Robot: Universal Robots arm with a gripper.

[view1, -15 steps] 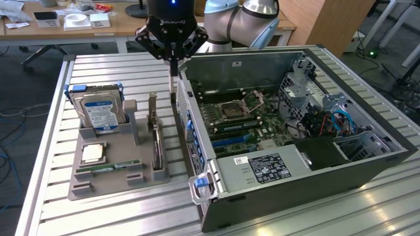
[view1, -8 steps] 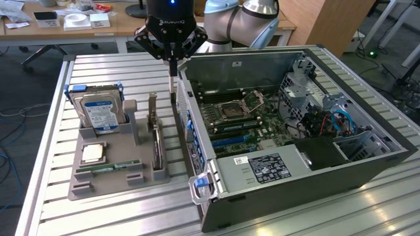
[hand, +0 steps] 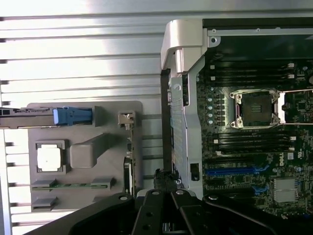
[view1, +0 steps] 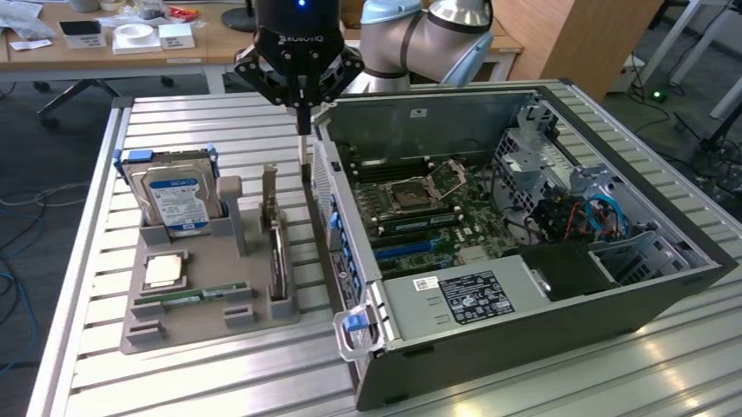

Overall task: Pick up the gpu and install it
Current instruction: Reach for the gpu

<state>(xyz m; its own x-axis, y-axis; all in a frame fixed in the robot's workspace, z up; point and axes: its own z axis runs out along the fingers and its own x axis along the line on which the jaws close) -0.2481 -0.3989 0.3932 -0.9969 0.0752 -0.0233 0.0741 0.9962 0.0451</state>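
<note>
The gpu (view1: 276, 254) is a thin dark card standing on edge in a slot of the grey holder (view1: 197, 328), with its silver bracket at the far end. From the wrist view the gpu (hand: 128, 164) is a narrow strip along the holder's edge nearest the computer case (hand: 183, 122). My gripper (view1: 304, 130) hangs above the far end of the card, over the gap between holder and case. Its fingers are shut with nothing between them. In the wrist view the gripper (hand: 165, 177) points down beside the case wall, apart from the card.
The holder also carries a silver hard drive (view1: 174, 201) with a blue-white label, a square processor (view1: 162, 271) and a green memory stick (view1: 191, 297). The open case (view1: 649, 287) shows its motherboard (view1: 423, 217) with blue slots (view1: 406, 250) and a power supply (view1: 458, 297).
</note>
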